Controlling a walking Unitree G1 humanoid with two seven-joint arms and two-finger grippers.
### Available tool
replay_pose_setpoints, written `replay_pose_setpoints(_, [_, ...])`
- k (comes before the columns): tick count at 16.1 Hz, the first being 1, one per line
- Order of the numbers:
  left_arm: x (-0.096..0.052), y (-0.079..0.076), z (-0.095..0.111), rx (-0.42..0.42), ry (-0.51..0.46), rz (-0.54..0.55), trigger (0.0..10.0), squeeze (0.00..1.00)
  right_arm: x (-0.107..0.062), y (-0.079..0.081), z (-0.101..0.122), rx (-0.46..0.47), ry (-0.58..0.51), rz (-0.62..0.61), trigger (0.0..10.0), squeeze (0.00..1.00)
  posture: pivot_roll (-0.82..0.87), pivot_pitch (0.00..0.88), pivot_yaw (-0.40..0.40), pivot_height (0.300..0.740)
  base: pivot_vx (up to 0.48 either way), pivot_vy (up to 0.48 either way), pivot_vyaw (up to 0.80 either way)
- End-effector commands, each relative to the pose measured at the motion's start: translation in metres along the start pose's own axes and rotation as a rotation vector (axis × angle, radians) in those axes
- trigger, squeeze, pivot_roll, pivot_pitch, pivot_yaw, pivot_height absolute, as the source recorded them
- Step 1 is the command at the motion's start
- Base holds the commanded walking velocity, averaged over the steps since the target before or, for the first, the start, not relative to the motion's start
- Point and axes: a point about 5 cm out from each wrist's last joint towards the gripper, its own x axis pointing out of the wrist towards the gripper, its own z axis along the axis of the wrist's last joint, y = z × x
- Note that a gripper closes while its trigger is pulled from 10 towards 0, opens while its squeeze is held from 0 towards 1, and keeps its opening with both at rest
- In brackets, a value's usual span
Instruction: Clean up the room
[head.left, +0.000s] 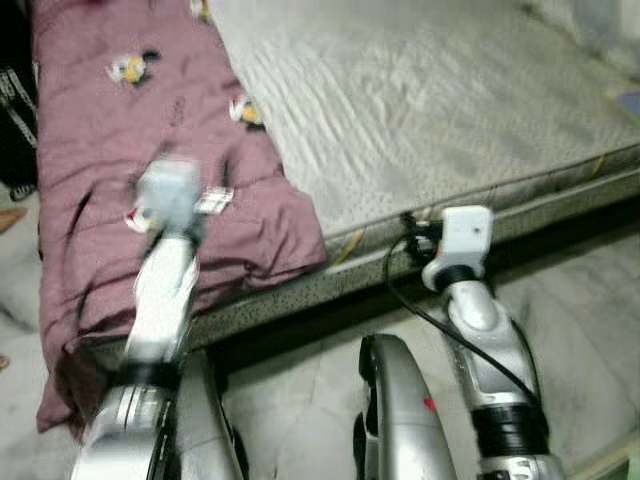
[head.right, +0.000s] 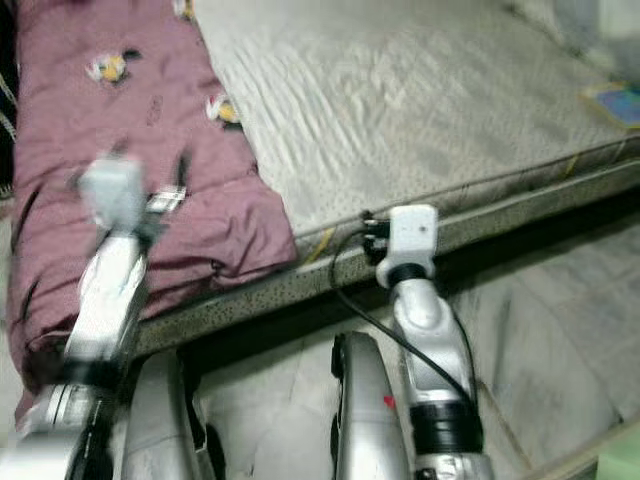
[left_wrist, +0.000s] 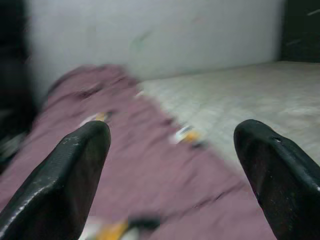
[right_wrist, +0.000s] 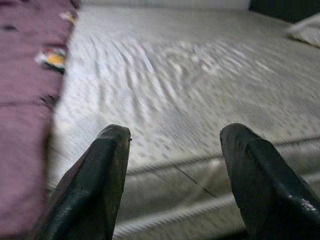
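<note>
Nearest the robot, the right pincer (right_wrist: 172, 185) is hovering with its fingers spread apart and holding nothing at the near edge of the mattress (head.left: 430, 110), while the left pincer (left_wrist: 172, 185), fingers likewise wide apart and holding nothing, is reaching over the maroon blanket (head.left: 130, 150). The blanket is lying along the mattress's left side, its long axis running away from the robot toward the wall (left_wrist: 150, 35), with its near end hanging over the bed's edge toward the floor (head.left: 590, 300). Farther back, the bare grey mattress is stretching off to the right, a small blue thing (head.right: 615, 103) resting near its far right edge.
</note>
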Motion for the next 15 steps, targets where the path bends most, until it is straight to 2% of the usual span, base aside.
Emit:
replay_pose_setpoints(1, [-0.011,0.01,-0.001,-0.006,0.017,0.064,10.0,0.0,0.002,0.005,-0.002,0.018,-0.002,0.014,10.0,0.0,-0.02,0.008,-0.027,0.526,0.0,0.0,0.0])
replay_pose_setpoints(3, [-0.039,0.019,-0.013,-0.012,0.079,0.085,10.0,0.0,0.006,0.01,-0.004,0.047,-0.005,0.033,10.0,0.0,0.02,0.001,-0.039,0.526,0.0,0.0,0.0])
replay_pose_setpoints(5, [-0.046,0.025,-0.012,0.025,0.09,0.116,10.0,0.0,0.012,0.014,-0.005,0.069,-0.007,0.042,10.0,0.0,0.04,0.0,-0.044,0.526,0.0,0.0,0.0])
replay_pose_setpoints(6, [-0.048,0.028,-0.009,0.029,0.098,0.129,10.0,0.0,0.018,0.019,-0.002,0.071,-0.022,0.061,10.0,0.0,0.04,0.003,-0.037,0.526,0.0,0.0,0.0])
replay_pose_setpoints(7, [-0.047,0.024,-0.005,0.051,0.089,0.106,10.0,0.0,0.022,0.022,0.004,0.104,-0.052,0.079,10.0,0.0,0.05,0.0,-0.034,0.526,0.0,0.0,0.0])
replay_pose_setpoints(9, [-0.048,0.016,-0.003,0.043,0.098,0.076,10.0,0.0,0.025,0.023,0.008,0.112,-0.076,0.087,10.0,0.0,0.05,0.0,-0.03,0.53,0.0,0.0,0.0])
replay_pose_setpoints(11, [-0.045,0.012,-0.003,0.029,0.111,0.061,10.0,0.0,0.027,0.027,0.009,0.118,-0.092,0.101,10.0,0.0,0.04,0.0,-0.023,0.553,0.0,0.0,0.0])
replay_pose_setpoints(15, [-0.038,0.015,-0.005,0.011,0.115,0.062,10.0,0.0,0.033,0.027,0.014,0.13,-0.116,0.1,10.0,0.0,0.02,0.0,-0.013,0.606,0.0,0.0,0.0])
